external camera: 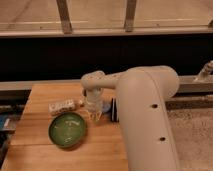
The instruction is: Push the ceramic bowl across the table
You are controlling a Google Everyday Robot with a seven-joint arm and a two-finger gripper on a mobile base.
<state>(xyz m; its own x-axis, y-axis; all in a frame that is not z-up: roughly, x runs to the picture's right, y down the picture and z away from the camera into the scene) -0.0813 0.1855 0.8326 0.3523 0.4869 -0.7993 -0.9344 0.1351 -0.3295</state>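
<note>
Ceramic bowl (67, 130): a wide, shallow, glossy green dish with a darker rim and pale swirls inside, sitting flat on the left half of the table, toward the near edge and well in from the left edge.

Table (47, 95): a honey-tan butcher-block top of joined planks; its far edge runs beneath a dark wall panel, and its right side is covered by the robot's arm.

Gripper (95, 114): pointing down over the middle of the table, just beyond the bowl's far-right rim; its tips are clear of the bowl.

Jaws: cannot tell whether they stand apart or together.

Arm (145, 115): a bulky cream-white limb rising from the near right corner of the table, bending left at a rounded joint, then dropping at the wrist toward the tabletop.

Pale packet (62, 106): a light, oblong item lying on its side toward the table's far-left area, just beyond the bowl's far rim and left of the gripper.

Dark object (113, 109): a black, ribbed-looking item at mid-table, right of the gripper and partly hidden behind the arm; a small bluish thing (106, 105) lies between it and the gripper.

Background: a metal rail and window frames run above the dark panel past the table's far edge.
</note>
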